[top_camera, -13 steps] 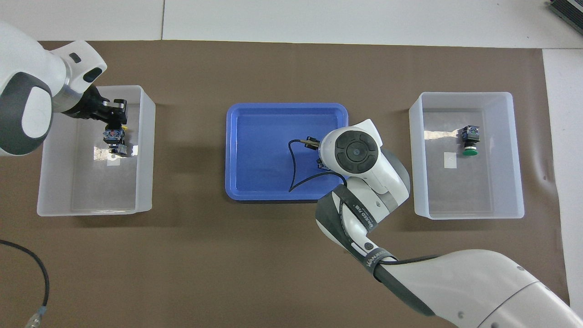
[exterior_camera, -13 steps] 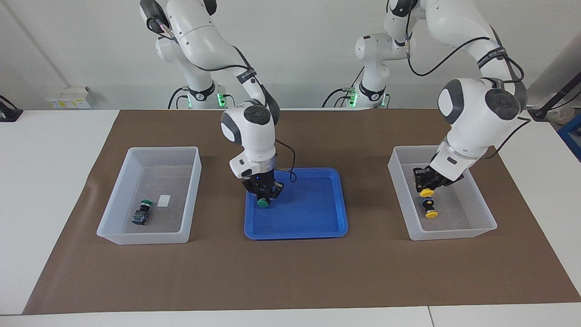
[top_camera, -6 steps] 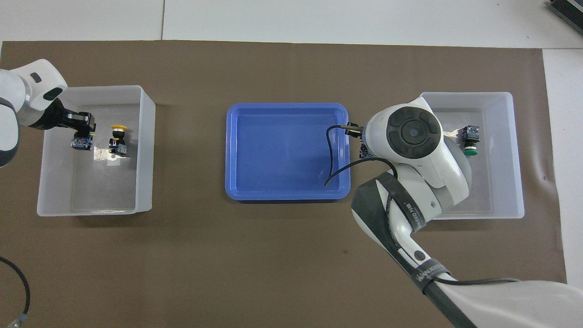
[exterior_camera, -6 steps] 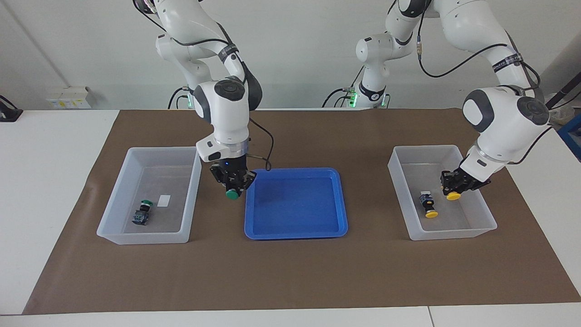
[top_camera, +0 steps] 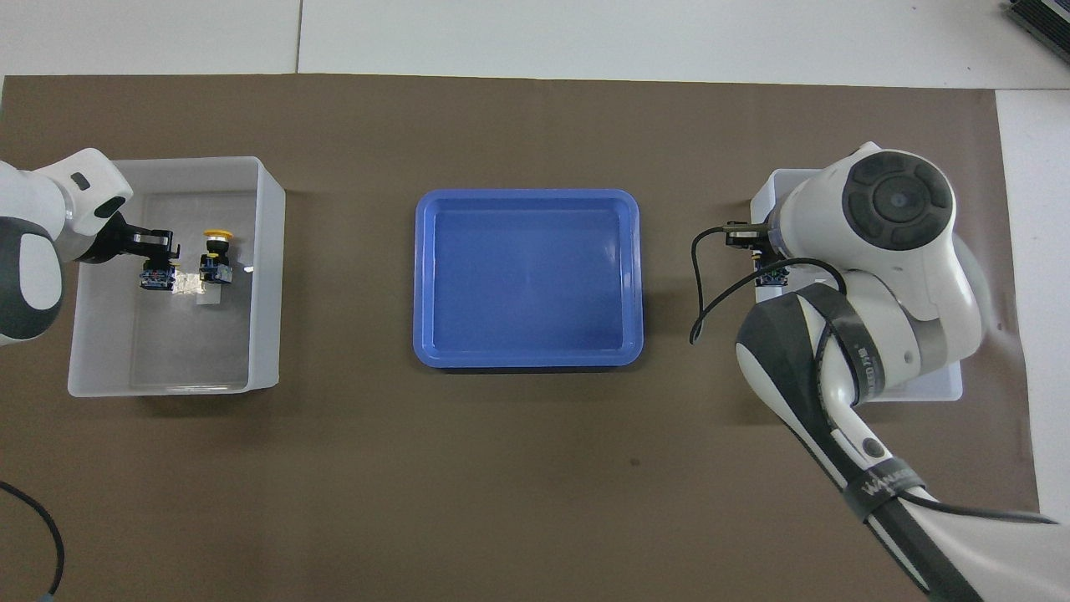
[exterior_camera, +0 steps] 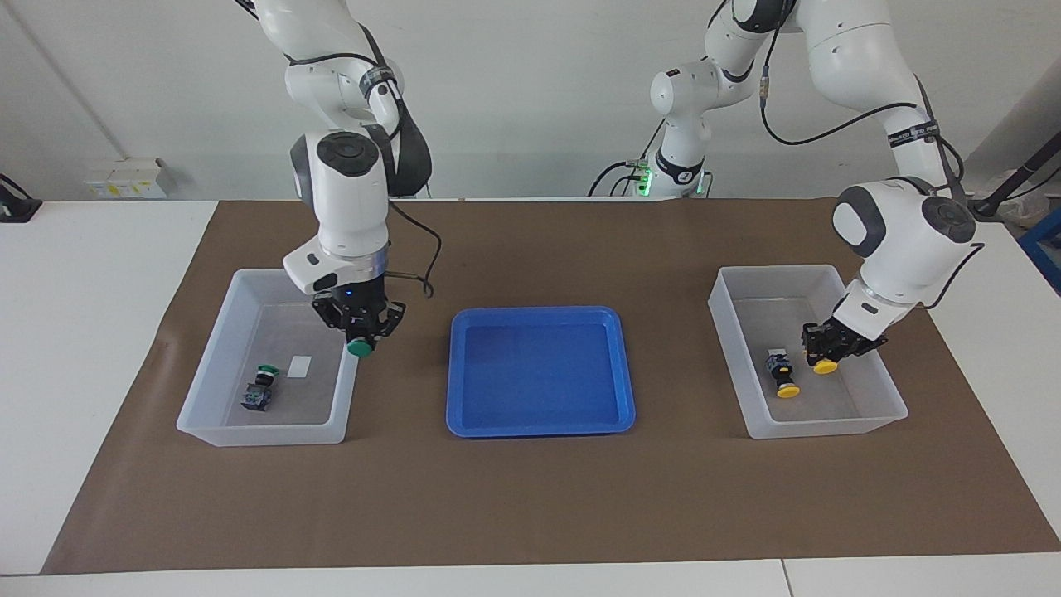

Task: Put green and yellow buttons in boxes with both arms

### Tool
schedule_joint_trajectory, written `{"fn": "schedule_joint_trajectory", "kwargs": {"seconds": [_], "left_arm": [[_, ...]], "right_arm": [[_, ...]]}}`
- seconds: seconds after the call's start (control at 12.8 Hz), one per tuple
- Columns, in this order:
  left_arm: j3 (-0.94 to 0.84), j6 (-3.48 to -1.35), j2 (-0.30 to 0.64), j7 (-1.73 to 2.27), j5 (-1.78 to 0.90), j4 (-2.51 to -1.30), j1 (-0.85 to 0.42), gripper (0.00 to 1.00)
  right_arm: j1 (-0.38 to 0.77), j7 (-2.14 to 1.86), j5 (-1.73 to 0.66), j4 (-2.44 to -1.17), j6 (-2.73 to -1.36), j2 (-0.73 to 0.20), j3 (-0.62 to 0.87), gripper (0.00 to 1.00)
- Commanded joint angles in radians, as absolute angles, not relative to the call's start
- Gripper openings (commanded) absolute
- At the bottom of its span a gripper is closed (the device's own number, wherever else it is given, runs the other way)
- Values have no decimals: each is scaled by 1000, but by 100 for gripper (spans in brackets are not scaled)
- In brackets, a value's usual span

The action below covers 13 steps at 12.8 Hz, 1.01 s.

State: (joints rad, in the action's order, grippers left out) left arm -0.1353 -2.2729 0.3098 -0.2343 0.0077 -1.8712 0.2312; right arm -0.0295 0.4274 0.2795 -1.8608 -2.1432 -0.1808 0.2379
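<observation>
My right gripper (exterior_camera: 358, 337) is shut on a green button (exterior_camera: 359, 348), cap down, over the tray-side wall of the box (exterior_camera: 217, 332) at the right arm's end. A second green button (exterior_camera: 259, 388) lies in that box; the right arm hides it in the overhead view. My left gripper (exterior_camera: 822, 351) is shut on a yellow button (exterior_camera: 826, 366), low inside the box (exterior_camera: 729, 348) at the left arm's end. It is beside a second yellow button (exterior_camera: 782, 378) that lies on the floor. The overhead view shows the left gripper (top_camera: 155, 257) and the lying yellow button (top_camera: 215, 255).
A shallow blue tray (exterior_camera: 539, 419) with nothing in it sits mid-table between the two boxes, on a brown mat (exterior_camera: 530, 497). A small white label (exterior_camera: 299, 366) lies in the box at the right arm's end. The right arm's black cable (top_camera: 710, 293) hangs beside the tray.
My right gripper carried the green button from over the blue tray to the wall of the box at the right arm's end. My left gripper shifted the yellow button sideways within its box, from above the lying one down to beside it.
</observation>
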Motion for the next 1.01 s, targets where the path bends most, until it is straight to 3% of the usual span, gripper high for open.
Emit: {"fn": "schedule_joint_trajectory", "kwargs": {"seconds": [0.0,0.39,0.7,0.93], "left_arm": [[-138,-2361,325,-256,3,-1907,241,0],[-138,-2393,336,-261,3,-1927,247,1],[-138,-2370,337,-262,34,-1908,249,38],[-138,-2281,339,-268,34,-1844,245,47]], "right_arm": [[-138,206,165,-1890,-2151,-167,250,0],[-210,40,132,-1972,-2174,-169,250,0],[-261,11,130,-2103,-2318,-169,249,0],[-264,11,130,-2155,-2377,-175,249,0]]}}
